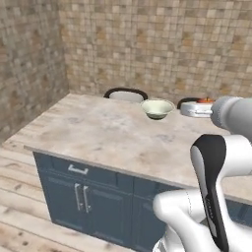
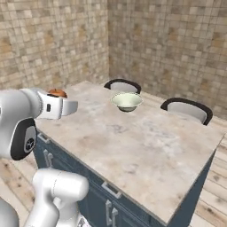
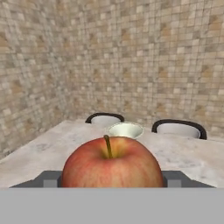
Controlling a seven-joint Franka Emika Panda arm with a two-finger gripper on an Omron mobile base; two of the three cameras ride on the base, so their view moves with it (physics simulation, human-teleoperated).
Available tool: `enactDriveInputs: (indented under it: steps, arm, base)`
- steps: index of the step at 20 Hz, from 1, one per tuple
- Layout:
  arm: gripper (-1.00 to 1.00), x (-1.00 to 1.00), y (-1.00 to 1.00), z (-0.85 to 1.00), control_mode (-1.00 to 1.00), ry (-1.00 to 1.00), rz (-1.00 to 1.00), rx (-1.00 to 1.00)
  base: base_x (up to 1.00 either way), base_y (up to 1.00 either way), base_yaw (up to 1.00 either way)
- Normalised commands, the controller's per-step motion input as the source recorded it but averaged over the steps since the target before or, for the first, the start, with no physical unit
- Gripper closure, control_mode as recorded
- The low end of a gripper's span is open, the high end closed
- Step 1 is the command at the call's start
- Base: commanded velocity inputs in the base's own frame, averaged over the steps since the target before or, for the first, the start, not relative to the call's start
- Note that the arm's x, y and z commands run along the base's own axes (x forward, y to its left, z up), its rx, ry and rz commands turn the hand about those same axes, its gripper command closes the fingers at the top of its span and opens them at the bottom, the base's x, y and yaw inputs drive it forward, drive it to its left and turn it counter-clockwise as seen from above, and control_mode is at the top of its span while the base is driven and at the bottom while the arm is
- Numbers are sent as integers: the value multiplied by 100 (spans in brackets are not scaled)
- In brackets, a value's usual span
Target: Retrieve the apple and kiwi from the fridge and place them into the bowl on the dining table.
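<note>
Currently gripper clamps round red-yellow apple; carry forward over beige marbled dining table, centre above pale round bowl at far side, lower, release.

I stand at the near long side of the dining table. The bowl sits on the table near its far edge, and it has nothing in it. Behind the far edge are two chairs: one chair just left of the bowl, the other chair to the right of it. The apple sits between the fingers of my gripper, above the table, on the near side of the bowl. Walls stand behind the table and at its left.
</note>
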Motion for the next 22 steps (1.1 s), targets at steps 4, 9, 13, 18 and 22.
enactDriveInputs:
  steps: [4,9,13,18,22]
  arm:
    - [100,0,0,0,100,0,0,0]
    - [100,0,0,0,100,0,0,0]
    - [100,0,0,0,100,0,0,0]
    - [100,0,0,0,100,0,0,0]
    - [100,0,0,0,100,0,0,0]
  base:
    - [83,78,-40]
    - [54,60,-38]
    - [30,1,-32]
    - [5,0,-16]
    - [10,0,-1]
